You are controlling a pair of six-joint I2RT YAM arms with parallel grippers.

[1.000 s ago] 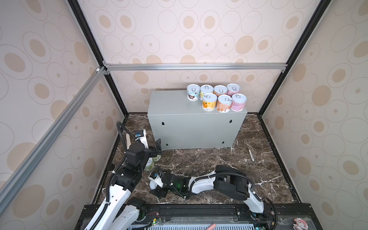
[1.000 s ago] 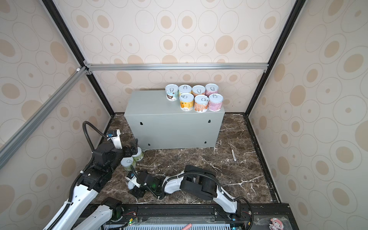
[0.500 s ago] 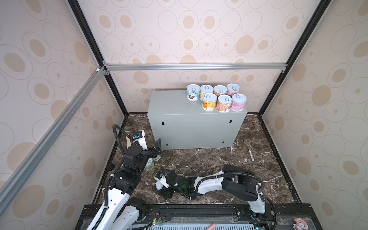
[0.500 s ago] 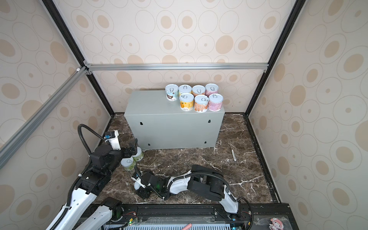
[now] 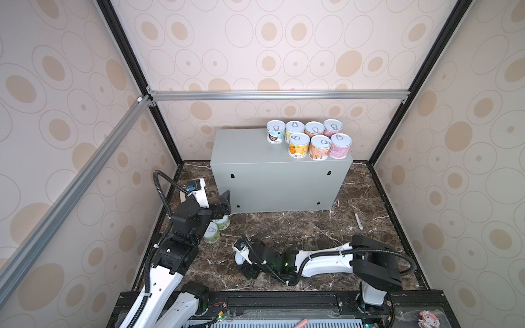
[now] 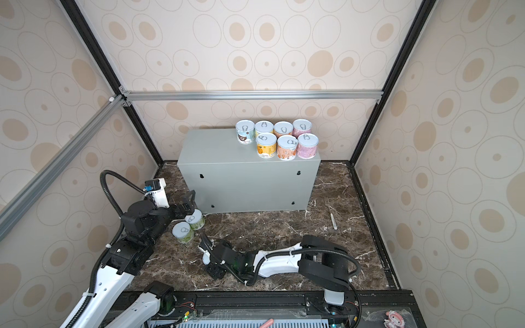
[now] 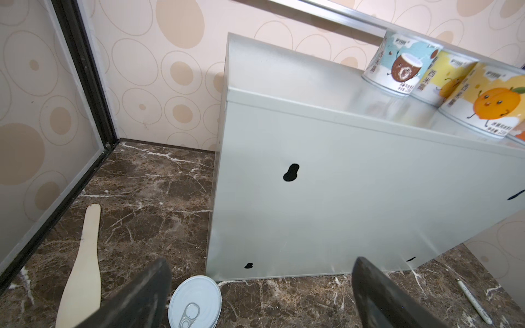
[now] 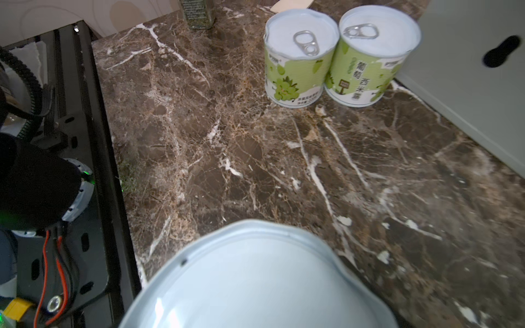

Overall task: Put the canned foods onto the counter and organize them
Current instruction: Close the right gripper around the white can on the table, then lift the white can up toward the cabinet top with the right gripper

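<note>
Seven canned foods (image 5: 309,139) stand in two rows on the right end of the grey counter (image 5: 272,184). Two green cans (image 5: 222,223) (image 5: 211,233) stand together on the marble floor by the counter's front left corner; the right wrist view shows them too (image 8: 298,56) (image 8: 372,56). My left gripper (image 5: 224,203) hovers just above them, open and empty, with one lid (image 7: 195,301) beside a finger (image 7: 142,298). My right gripper (image 5: 248,271) lies low over the floor, shut on a can whose pale end (image 8: 255,284) hides the jaws.
A wooden spatula (image 7: 82,269) lies on the floor left of the counter. A fork (image 5: 356,215) lies near the counter's right end. A dark jar (image 8: 199,14) stands beyond the green cans. The black frame rail (image 5: 284,298) borders the floor's front.
My right arm has drawn back to the right, carrying its gripper and can away from the green cans. The left gripper has barely shifted and stays open.
</note>
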